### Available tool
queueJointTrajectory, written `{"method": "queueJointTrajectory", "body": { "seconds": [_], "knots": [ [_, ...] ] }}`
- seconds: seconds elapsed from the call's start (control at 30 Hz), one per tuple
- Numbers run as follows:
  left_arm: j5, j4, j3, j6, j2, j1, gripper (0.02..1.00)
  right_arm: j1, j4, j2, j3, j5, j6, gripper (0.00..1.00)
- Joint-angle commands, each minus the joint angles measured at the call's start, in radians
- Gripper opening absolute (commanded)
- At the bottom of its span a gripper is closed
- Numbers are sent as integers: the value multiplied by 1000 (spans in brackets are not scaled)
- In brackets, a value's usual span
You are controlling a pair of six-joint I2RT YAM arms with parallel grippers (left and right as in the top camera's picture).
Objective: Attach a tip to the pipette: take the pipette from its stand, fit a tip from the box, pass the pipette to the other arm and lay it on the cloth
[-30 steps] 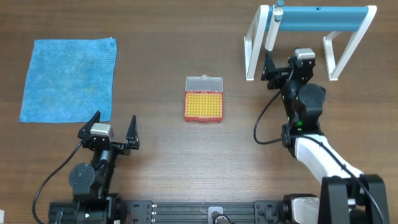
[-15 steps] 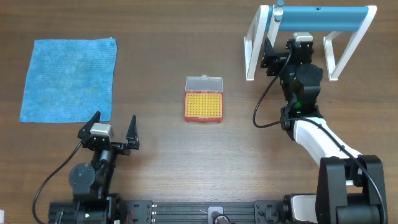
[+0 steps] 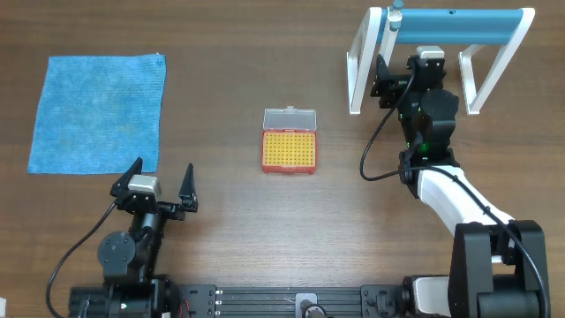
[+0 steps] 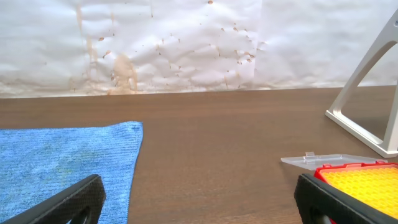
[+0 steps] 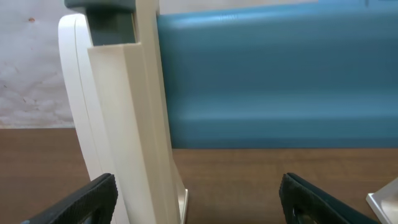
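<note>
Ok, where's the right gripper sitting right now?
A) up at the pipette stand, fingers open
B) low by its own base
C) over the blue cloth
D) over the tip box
A: the right gripper is open at the pipette stand, which stands close ahead in its wrist view, well away from the tip box.

Right end effector point(image 3: 393, 81) advanced closer to stand point(image 3: 450, 26).

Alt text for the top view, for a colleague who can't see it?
The right gripper, open, is up at the pipette hanging on the blue-barred stand at far right. An open yellow tip box sits in the middle; the blue cloth lies far left, with the left gripper open near its corner.
</note>
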Motion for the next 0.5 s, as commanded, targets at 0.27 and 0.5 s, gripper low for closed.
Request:
{"method": "queueJointTrajectory", "body": {
  "seconds": [0.27, 0.5],
  "knots": [
    [-11, -8, -2, 9, -6, -2, 985, -5, 1, 56, 59, 16, -8, 847],
    [-11, -8, -2, 9, -6, -2, 985, -5, 2, 81, 69, 16, -8, 849]
  ]
}}
